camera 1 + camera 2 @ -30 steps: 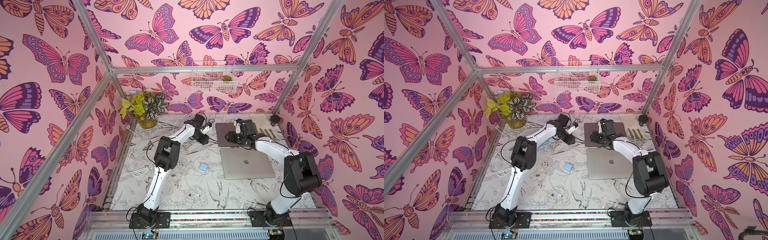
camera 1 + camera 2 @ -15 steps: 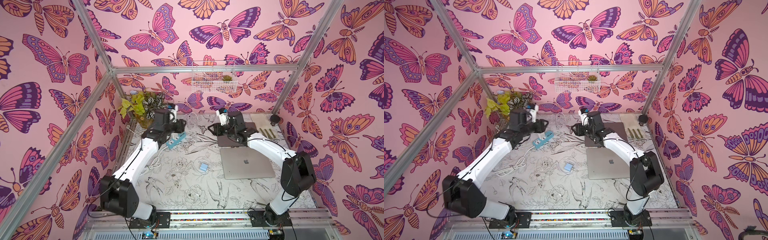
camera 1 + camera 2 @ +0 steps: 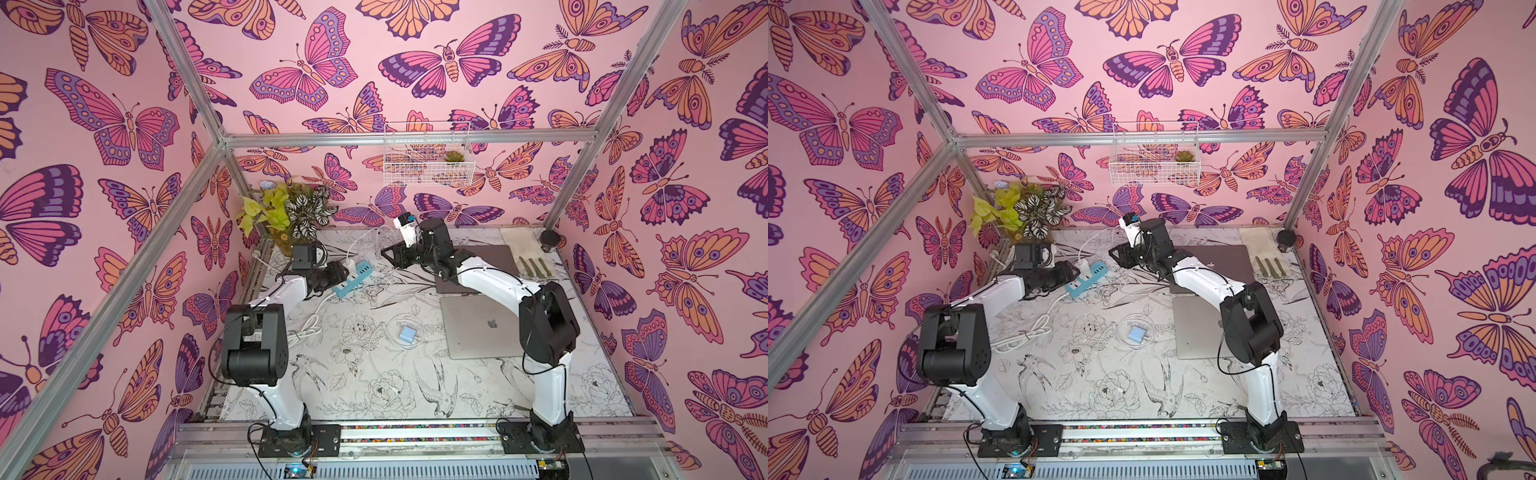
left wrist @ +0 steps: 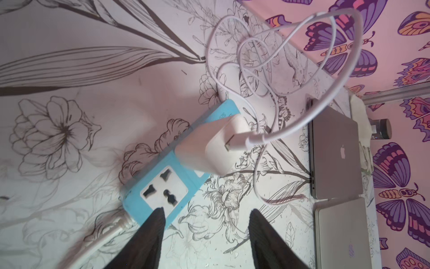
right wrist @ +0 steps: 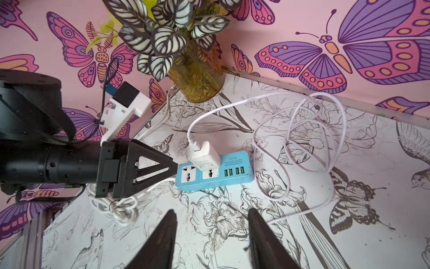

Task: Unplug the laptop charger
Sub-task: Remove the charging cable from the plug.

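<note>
Elbow folded back since half a second ago, my left gripper (image 4: pixel 207 210) sits at the cord end of the blue power strip (image 4: pixel 162 186), jaws apart, empty. The white laptop charger (image 4: pixel 209 144) stands plugged into it. My right gripper (image 5: pixel 211 210) hovers nearby, parted, holding nothing; a closed silver laptop (image 3: pixel 482 328) lies farther right.

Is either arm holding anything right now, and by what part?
Nothing: left gripper stands open at the end of the power strip; right gripper is open too.
</note>
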{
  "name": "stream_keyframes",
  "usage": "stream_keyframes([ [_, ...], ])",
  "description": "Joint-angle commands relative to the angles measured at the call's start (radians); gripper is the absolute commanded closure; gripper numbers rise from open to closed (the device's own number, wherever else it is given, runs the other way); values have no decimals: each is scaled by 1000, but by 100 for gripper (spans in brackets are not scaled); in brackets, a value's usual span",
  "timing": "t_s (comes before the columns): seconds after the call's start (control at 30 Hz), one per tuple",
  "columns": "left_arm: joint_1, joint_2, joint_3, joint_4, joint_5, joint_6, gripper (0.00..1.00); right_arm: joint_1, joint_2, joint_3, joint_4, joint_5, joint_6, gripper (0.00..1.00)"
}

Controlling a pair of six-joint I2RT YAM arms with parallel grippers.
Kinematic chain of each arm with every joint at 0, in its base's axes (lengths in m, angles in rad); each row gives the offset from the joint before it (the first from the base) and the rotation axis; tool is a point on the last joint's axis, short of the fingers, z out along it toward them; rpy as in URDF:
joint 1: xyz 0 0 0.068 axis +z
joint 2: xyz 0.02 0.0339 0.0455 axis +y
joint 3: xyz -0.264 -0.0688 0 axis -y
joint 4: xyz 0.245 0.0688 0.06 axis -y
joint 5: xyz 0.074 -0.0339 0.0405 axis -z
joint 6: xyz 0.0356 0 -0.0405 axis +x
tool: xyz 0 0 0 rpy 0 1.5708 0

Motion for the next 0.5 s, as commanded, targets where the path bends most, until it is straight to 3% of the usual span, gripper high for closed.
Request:
stream_keyframes([
  [0.0,9,7,7,53,50,-8,41,26,41,52,61,39,-52,48],
  [0.13,33,-18,-36,97,15,-26,46,43,94,91,81,57,-58,48],
  [0.23,57,3,-29,101,57,-32,48,53,124,115,97,61,-53,48],
  [0.47,58,55,2,100,94,3,44,77,132,114,131,87,-50,47],
])
